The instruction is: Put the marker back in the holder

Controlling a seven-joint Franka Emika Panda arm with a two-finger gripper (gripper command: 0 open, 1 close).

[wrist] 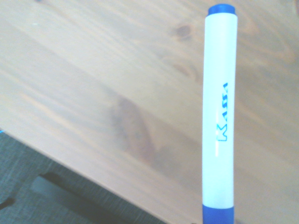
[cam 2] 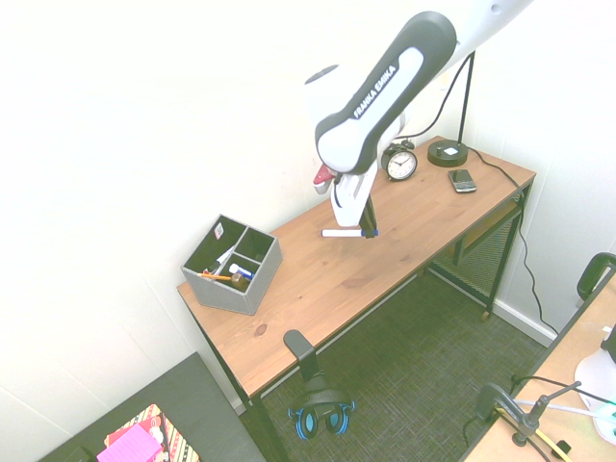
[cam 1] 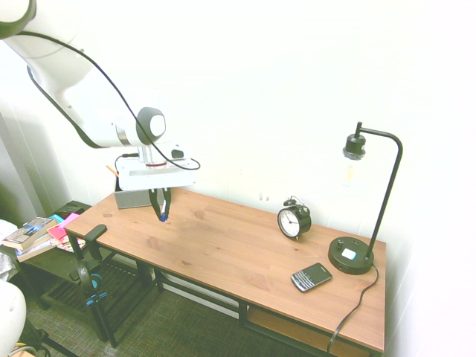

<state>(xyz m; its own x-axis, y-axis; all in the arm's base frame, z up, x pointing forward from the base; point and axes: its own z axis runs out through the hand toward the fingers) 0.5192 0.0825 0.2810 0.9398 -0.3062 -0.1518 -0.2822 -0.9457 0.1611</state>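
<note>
And the gripper (cam 2: 369, 232) has the marker (cam 2: 345, 233)! Jaws closed on it near its blue cap, the white barrel sticking out level above the desk (cam 2: 318, 279). The holder (cam 2: 231, 265) sits apart at the desk's end, 1 orange pencil (cam 2: 214, 277) inside. Beyond the gripper, 1 clock (cam 2: 398, 164), 1 phone (cam 2: 462, 181).

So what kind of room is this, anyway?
It looks like a home office or study corner, though it could be a workplace. A wooden desk against the wall carries a lamp, an alarm clock and a grey organizer with pens in it.
</note>
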